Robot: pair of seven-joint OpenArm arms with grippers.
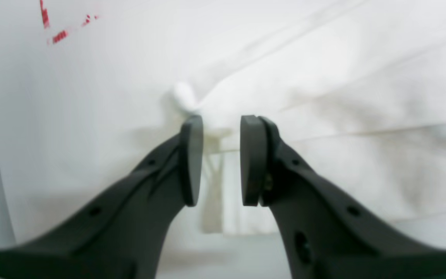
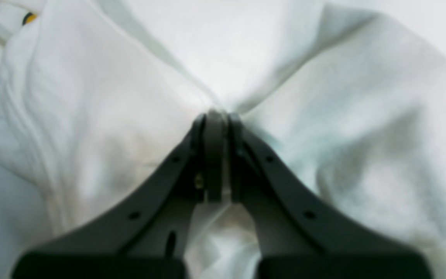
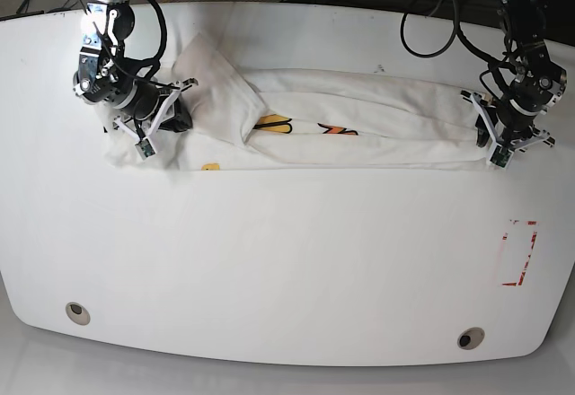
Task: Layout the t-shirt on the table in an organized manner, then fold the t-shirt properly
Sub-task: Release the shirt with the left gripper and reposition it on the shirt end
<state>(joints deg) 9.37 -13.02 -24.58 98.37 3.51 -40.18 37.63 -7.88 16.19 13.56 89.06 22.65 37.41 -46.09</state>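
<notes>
Across the far half of the tabletop (image 3: 287, 260) the t-shirt (image 3: 359, 121) is stretched, one end pinched by the shut right hand (image 2: 215, 116), the other bunched between the narrowly parted left hand (image 1: 221, 124).

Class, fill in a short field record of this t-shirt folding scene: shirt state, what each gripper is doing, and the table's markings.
shirt: white t-shirt bunched into a long horizontal band across the far half of the table, orange and yellow print partly showing
left gripper: at one end of the shirt, jaws apart with a bunched fold of fabric between them
right gripper: jaws closed on fabric at the other end of the shirt
table markings: red tape rectangle, two round grommet holes near the front edge
</notes>
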